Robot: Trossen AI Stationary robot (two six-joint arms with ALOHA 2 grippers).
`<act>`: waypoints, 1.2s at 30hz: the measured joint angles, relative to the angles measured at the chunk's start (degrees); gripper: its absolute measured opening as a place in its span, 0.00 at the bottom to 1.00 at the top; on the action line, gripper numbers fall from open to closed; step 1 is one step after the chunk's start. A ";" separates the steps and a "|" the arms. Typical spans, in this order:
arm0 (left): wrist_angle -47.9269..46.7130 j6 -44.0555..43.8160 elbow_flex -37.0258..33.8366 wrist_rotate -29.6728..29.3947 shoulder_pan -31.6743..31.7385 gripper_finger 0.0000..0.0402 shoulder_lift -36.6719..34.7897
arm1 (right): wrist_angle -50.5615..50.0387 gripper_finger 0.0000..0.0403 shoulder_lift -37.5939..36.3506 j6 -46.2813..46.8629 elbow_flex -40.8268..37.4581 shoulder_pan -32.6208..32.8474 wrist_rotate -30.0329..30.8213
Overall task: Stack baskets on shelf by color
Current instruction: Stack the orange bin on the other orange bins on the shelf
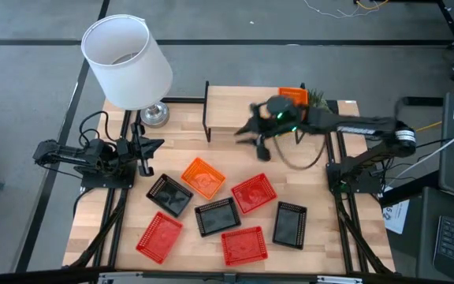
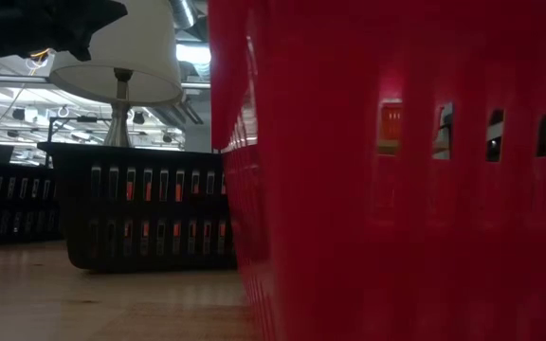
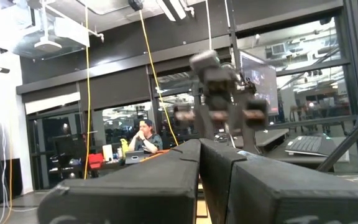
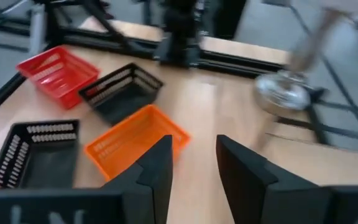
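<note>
High view: my right gripper hovers off the shelf, one orange basket already up there. Right wrist view: fingers apart, empty, another orange basket below; a hasty descent could clip its rim.

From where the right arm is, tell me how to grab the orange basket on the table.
Grip the orange basket by a long rim wall, coming from above. It lies open side up, tilted diagonally, so the right gripper probably must rotate to match. Fingers stand apart.
</note>
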 joint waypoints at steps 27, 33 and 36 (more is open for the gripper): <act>-0.11 2.55 0.01 -6.08 0.00 0.00 0.01 | -8.08 0.31 31.94 -12.16 14.95 15.02 4.85; -0.15 2.56 0.02 -6.04 0.00 0.00 0.00 | -8.92 0.31 33.29 -12.29 14.95 15.49 8.72; -0.15 2.56 0.02 -6.00 0.00 0.00 0.01 | -10.53 0.31 33.51 -12.29 14.94 15.49 8.82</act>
